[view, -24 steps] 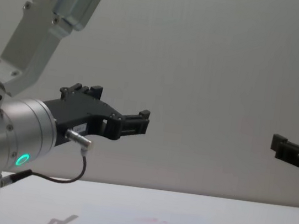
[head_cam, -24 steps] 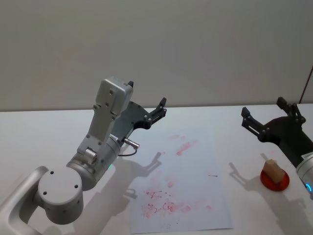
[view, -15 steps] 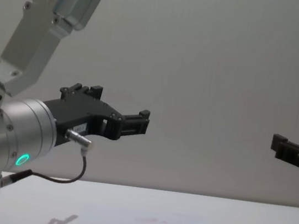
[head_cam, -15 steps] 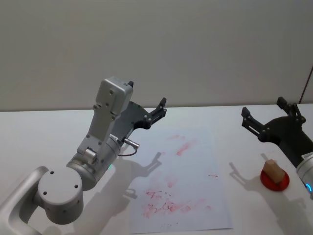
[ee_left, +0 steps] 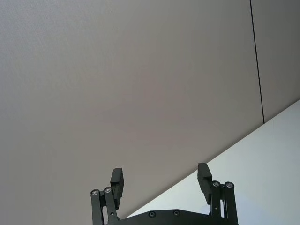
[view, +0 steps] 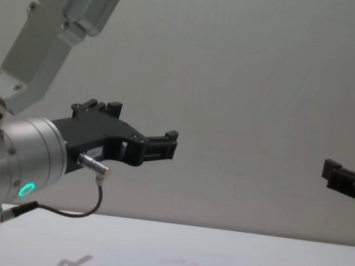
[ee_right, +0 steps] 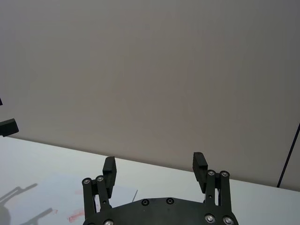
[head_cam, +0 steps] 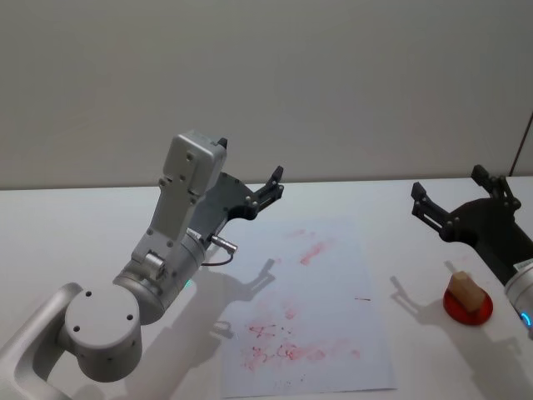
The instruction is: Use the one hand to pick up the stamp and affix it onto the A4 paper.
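Head view: my right pincer (head_cam: 450, 187) hangs jaws apart, above and just behind the stamp (head_cam: 465, 290). The stamp is upright on its red pad (head_cam: 466, 310), on the desk (head_cam: 83, 225) right of the A4 paper (head_cam: 308, 317). My left pincer (head_cam: 265, 193), also spread, is farther off.

Right wrist view: jaws wide, sheet corner ahead.

Chest view: right pincer cut off at the edge.

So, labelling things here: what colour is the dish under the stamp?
The dish is red; the head view shows it best.
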Robot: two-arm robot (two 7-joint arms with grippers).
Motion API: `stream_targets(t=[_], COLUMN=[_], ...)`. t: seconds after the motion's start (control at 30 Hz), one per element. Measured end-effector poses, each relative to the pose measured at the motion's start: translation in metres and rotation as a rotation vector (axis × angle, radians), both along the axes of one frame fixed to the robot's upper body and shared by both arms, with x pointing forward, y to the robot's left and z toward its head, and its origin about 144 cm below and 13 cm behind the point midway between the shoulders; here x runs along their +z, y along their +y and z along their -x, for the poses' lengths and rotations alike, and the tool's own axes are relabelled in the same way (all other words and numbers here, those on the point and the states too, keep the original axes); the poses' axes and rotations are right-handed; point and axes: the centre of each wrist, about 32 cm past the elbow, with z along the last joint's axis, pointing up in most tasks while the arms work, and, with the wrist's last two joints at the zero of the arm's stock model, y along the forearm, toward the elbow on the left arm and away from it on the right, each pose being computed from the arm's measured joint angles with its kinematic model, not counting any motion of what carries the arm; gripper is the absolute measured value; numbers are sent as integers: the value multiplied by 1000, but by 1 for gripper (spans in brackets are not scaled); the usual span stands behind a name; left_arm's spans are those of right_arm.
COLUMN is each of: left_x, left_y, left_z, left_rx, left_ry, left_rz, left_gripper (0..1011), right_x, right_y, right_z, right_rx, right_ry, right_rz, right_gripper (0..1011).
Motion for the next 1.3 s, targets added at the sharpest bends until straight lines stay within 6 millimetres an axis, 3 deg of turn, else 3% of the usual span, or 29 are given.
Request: stream_targets(t=[1.3], left_x=[0], left_y=[0], left_z=[0], left_rx=[0], left_ry=[0], left_rz=[0], left_gripper=[1001], right_x=[-2], right_y=[-7], right_z=[4], right_rx=[-12], right_ry=[19], right_rz=[20], right_gripper=[1001])
